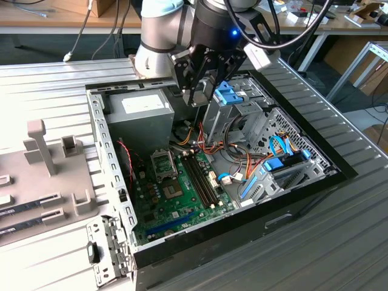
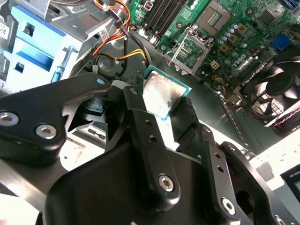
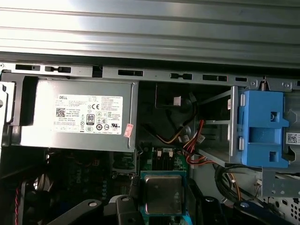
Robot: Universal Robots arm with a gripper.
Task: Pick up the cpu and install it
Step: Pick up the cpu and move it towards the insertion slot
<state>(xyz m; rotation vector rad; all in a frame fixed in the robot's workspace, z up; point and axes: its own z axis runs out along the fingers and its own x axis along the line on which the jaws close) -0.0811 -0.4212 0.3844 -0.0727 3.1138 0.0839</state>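
**Spotter:** While your tool (image 1: 202,91) hangs over the open computer case (image 1: 100,139), its fingers (image 2: 145,126) are drawn in narrow on the cpu (image 2: 161,96). They pinch it by two opposite edges, silver top toward both wrist views.

**Second:** So what worries you?

**Spotter:** That hold. Only thin edges are caught, so I'd judge a jolt could let the chip twist or slip. A fall onto the motherboard (image 1: 176,206) could damage it.

**Second:** And the socket?

**Spotter:** The socket (image 2: 215,18) lies open with its hinged frame (image 2: 190,49) raised. The chip is well apart from it, nearer the power supply (image 3: 75,115). If you set it down turned the wrong way or tilted, the contacts could bend.

**Second:** Anything else?

**Spotter:** The orange and red cables (image 2: 117,56) run close beneath your tool. A finger could snag them and drag the chip off line.
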